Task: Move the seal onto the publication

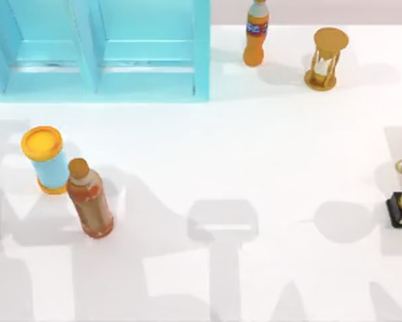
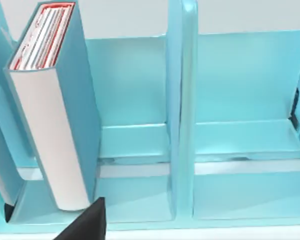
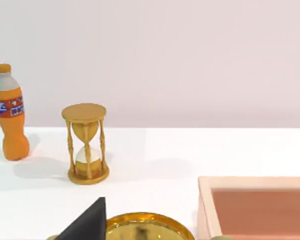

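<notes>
Left wrist view showed the big, thick teal-blue book (image 2: 54,125) standing upright inside the light blue cabinet (image 2: 182,100), just ahead of the left gripper (image 2: 84,225). Whether it or the right gripper (image 3: 87,222), facing a gold hourglass (image 3: 85,145), was spread or pressed together, I could not tell.

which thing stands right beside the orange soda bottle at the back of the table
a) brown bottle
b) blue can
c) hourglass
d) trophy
c: the hourglass stands next to the orange soda bottle at the table's back, as the right wrist view shows too.
</notes>
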`<state>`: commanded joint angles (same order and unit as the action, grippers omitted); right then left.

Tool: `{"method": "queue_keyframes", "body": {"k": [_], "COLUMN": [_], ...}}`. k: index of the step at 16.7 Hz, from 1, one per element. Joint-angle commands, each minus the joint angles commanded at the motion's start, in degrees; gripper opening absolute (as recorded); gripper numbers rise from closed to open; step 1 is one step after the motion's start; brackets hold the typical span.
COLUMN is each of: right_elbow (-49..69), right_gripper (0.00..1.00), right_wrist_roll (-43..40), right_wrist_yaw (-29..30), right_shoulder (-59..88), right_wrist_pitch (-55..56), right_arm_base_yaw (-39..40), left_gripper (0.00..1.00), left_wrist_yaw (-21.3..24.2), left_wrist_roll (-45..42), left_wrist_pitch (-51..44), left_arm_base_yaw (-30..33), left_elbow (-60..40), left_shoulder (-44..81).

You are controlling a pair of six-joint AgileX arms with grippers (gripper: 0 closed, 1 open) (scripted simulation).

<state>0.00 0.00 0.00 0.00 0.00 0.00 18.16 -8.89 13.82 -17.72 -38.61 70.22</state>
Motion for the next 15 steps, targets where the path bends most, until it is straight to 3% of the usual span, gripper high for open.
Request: {"method": "queue_keyframes", "body": {"k": [8, 15], "right_elbow": [0.00, 0.00], "right_gripper": [1.00, 1.00], "right_wrist_roll": [0.00, 0.00], "right_wrist_yaw": [0.00, 0.00], "right_shoulder": [0.00, 0.00], "right_wrist_pitch": [0.00, 0.00], "right_arm_base_yaw": [0.00, 0.00], "left_gripper": [1.00, 1.00], "left_wrist_yaw": [9.24, 11.51], "left_wrist_roll": [-4.59, -5.78], "left_wrist_pitch": [7.58, 9.41], "left_arm_base_yaw": [-9.21, -11.21], "left_elbow": [-20.67, -25.01], "left_shoulder": [35.23, 43.21]}}
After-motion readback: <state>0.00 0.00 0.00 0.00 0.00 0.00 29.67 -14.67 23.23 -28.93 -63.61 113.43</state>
